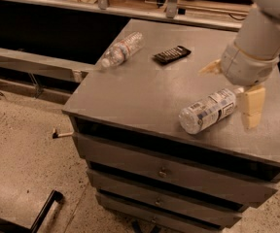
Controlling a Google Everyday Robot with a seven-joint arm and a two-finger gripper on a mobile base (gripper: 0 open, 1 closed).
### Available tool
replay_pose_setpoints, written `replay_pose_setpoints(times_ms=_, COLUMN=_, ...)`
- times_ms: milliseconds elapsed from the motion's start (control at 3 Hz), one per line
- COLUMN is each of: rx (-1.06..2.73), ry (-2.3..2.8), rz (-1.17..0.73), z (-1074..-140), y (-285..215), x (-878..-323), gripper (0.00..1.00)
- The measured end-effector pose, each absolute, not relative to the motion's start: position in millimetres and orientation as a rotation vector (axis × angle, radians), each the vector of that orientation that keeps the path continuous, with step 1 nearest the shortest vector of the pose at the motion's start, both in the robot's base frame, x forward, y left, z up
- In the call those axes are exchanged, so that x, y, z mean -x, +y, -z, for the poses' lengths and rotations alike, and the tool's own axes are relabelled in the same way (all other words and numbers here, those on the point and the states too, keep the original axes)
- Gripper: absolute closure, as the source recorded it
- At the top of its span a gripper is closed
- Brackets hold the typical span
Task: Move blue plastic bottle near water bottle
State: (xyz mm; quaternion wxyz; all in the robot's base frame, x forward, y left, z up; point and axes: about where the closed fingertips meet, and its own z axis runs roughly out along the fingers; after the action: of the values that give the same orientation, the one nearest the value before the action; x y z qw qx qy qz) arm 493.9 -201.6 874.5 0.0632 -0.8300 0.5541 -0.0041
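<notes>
Two bottles lie on the worktop (140,96): the blue plastic bottle (208,111) near the front right edge and the water bottle (122,49) at the back left edge. One dark wrapped snack bar lies near the back edge. The gripper (231,87), spread wide, hangs at the blue plastic bottle's cap end.

- The setting looks like a lab or workshop rather than a home: the floor (23,169) is bare speckled concrete.
- A grey metal cabinet (140,96) with shallow drawers (164,170) serves as the work surface.
- A long grey bench (28,62) runs along the dark back wall.
- A white robot arm (256,42) reaches over the cabinet's right side, with its gripper (229,95) low above the top and its fingers spread apart.
</notes>
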Motion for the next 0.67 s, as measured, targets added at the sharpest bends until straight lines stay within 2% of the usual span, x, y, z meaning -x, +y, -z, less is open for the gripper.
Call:
replay_pose_setpoints(times_ms=333, rx=2.562, ry=1.609, rz=-0.08, z=-849.3, y=-189.5, x=-505.9, gripper=0.0)
replay_pose_setpoints(times_ms=667, rx=2.578, ry=1.589, rz=-0.132, z=-826.6, y=-183.4, x=-512.9, gripper=0.24)
